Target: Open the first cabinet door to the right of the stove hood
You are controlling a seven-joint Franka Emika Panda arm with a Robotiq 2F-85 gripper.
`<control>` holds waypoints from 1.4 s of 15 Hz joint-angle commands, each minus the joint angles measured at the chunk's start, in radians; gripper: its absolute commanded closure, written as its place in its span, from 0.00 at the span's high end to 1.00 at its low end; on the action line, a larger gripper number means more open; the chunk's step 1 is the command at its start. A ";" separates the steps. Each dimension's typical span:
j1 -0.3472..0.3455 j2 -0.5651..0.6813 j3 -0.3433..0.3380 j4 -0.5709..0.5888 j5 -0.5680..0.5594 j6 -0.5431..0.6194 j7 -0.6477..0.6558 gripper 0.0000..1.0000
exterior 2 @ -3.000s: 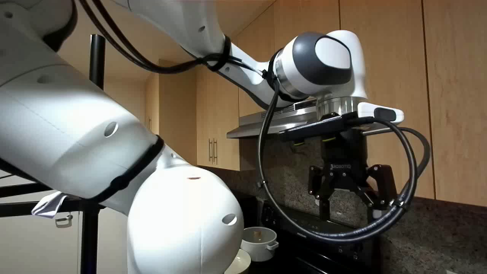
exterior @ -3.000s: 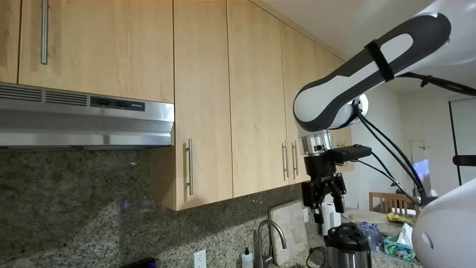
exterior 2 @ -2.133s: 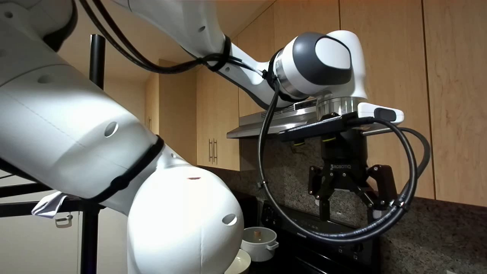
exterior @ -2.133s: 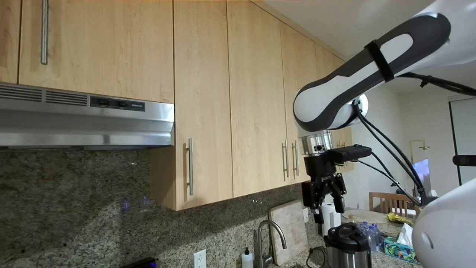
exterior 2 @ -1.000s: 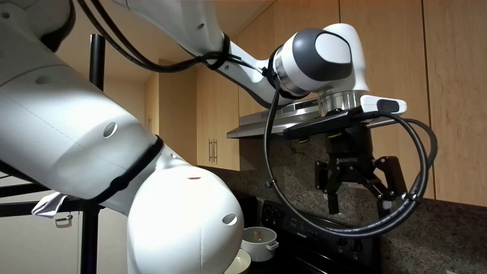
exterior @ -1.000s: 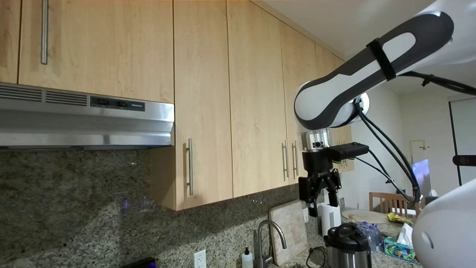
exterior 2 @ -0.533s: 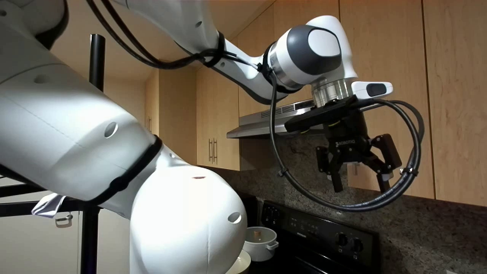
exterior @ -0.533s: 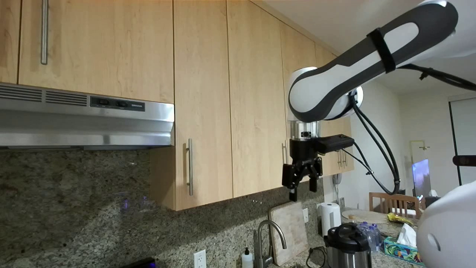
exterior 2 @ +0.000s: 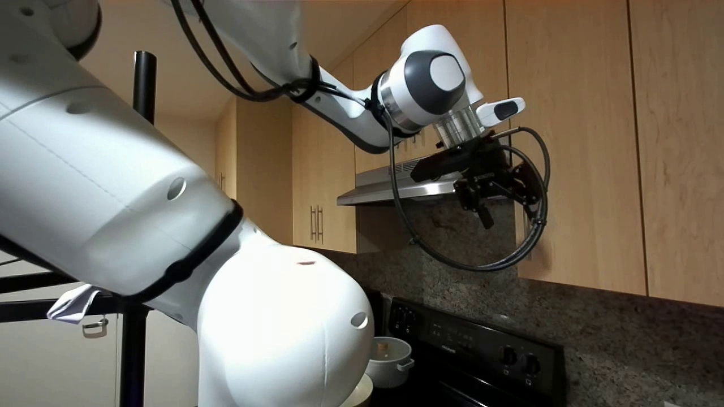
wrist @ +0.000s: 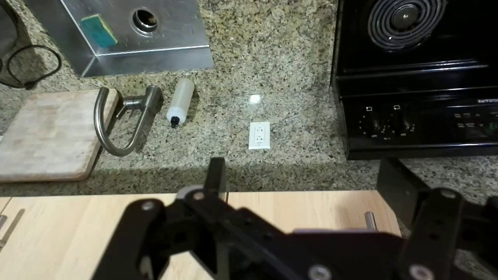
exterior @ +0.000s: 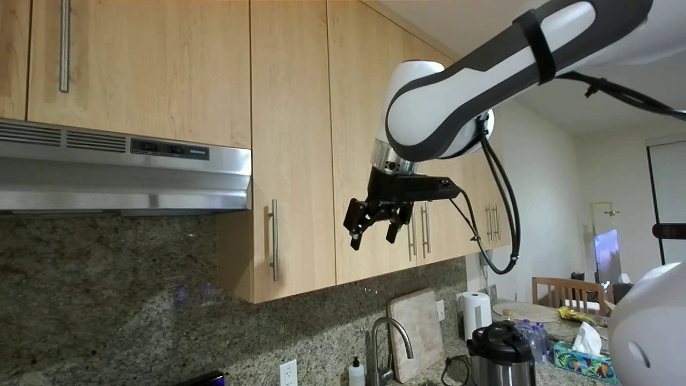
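Pre-grasp, by the look: closed cabinet door (exterior: 292, 150), 3 o'clock from the stove hood (exterior: 126, 174) in an exterior view.
Holding nothing in the end effector (exterior: 373, 240), spread wide and tipped toward 7 o'clock, probably to straddle the bar handle (exterior: 275, 240), apart from it at 9 o'clock; mounted low at the door's 7 o'clock, presumably on the opening edge for leverage.

The arm (exterior: 482, 83) slopes down to a tilted wrist (exterior: 394, 159), fingers (wrist: 400, 192) parted wide, angled downward.
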 commanded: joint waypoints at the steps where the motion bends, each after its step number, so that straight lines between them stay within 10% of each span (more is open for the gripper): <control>1: -0.006 0.009 0.008 0.005 0.007 0.003 -0.001 1.00; 5: -0.006 0.020 0.005 0.011 0.008 0.005 -0.001 1.00; 11: 0.032 0.158 -0.052 0.029 0.038 0.324 -0.058 1.00; 21: 0.426 0.345 -0.389 0.188 0.311 0.366 -0.631 1.00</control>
